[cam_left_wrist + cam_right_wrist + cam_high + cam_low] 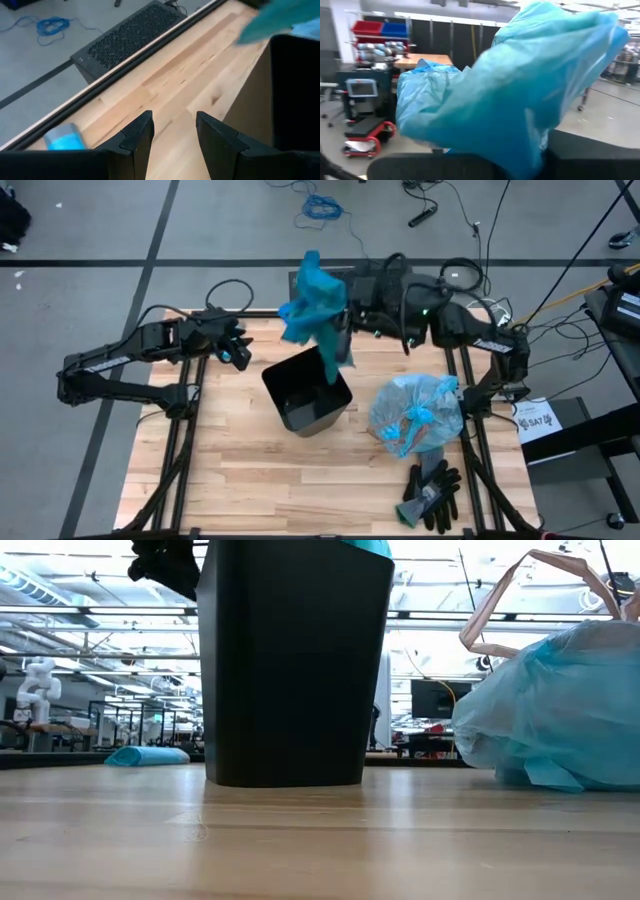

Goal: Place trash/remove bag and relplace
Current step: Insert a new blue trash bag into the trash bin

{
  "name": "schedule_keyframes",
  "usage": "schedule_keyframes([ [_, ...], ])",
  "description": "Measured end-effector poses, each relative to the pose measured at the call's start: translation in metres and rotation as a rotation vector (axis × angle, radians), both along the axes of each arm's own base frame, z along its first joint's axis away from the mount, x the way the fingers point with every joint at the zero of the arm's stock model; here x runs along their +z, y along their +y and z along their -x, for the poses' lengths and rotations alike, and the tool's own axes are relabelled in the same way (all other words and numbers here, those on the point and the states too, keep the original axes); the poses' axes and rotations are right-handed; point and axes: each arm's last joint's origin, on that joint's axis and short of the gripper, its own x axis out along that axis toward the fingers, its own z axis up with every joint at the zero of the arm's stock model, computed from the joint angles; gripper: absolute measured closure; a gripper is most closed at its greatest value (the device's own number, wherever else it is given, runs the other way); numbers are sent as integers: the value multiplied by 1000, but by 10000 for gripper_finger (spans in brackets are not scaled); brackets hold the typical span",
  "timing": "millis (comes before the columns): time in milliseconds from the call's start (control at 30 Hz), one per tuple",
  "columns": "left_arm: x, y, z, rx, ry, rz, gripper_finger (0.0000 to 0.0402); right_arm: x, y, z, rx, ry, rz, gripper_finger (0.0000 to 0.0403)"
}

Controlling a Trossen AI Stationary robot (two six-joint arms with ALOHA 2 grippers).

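A black bin [305, 392] stands upright on the wooden table [230, 480]; it fills the middle of the low view [295, 660]. Above its far rim a crumpled blue plastic bag [315, 305] hangs in the air, with my right gripper [344, 320] shut on it; the same bag [520, 90] fills the right wrist view and hides the fingers. A pale blue bag stuffed with trash [418, 415] rests on the table right of the bin. My left gripper [172, 135] is open over bare table left of the bin [295, 90], nothing between its fingers. My right gripper holds the blue bag at its right side, about halfway along it [338, 315], coming level from the table's far right. The bag itself hides the fingers. The bag is lifted clear of the table, slack and bunched, its lower end [340, 363] over the bin's mouth.
Black-and-grey gloves [432, 495] lie near the front right edge. A small light-blue thing [62, 137] sits on the table by the far left edge, below my left gripper. Cables and a black box lie on the floor beyond the far edge. The near left table is bare wood.
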Motion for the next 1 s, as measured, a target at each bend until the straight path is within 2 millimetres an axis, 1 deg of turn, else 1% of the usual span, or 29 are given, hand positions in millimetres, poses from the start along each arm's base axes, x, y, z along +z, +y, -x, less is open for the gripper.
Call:
schedule_keyframes([
  [167,-2,2,4,-16,35,4,249,-2,18,-10,56,-40,-10,403],
  [500,-2,2,6,-48,43,29,249,11,51,-4,149,-178,-14,403],
  [700,-2,2,6,-49,43,29,249,13,58,-2,143,-197,-57,403],
  [833,-2,2,6,-53,42,32,249,10,61,-2,123,-170,-62,403],
  [900,-2,2,6,-53,42,32,249,7,61,-3,107,-137,-65,403],
  [1000,-2,2,6,-54,41,33,249,-7,60,-10,48,-31,-55,403],
])
